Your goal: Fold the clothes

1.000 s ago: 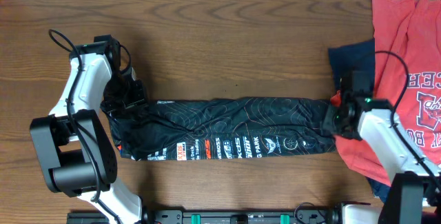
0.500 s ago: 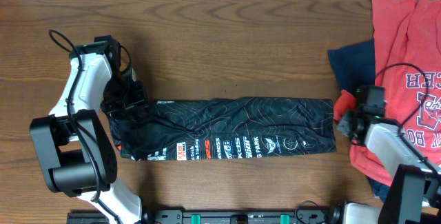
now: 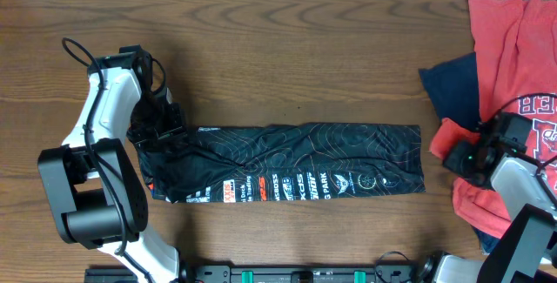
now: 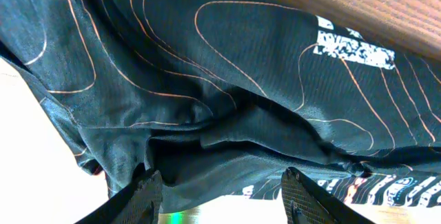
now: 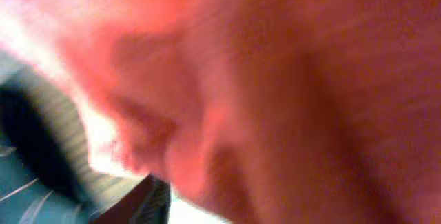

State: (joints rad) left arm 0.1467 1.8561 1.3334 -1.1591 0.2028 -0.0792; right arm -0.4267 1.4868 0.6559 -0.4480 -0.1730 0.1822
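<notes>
- Overhead is showing the right gripper (image 3: 459,156) backing off to the right of the black jersey (image 3: 296,165) and now hovering over the red T-shirt (image 3: 513,48); I cannot tell whether it is open or closed.
- The jersey is lying as a long band across the frame's centre, so this fold is probably done.
- Left wrist alone is showing the left gripper (image 4: 220,182) spread open over bunched cloth; right wrist is giving only red blur.

The bench (image 3: 296,57) lies open from 10 to 1 o'clock beyond the jersey (image 3: 305,161). At 3 o'clock the red T-shirt (image 3: 509,48) and navy garment (image 3: 452,87) block the edge.
</notes>
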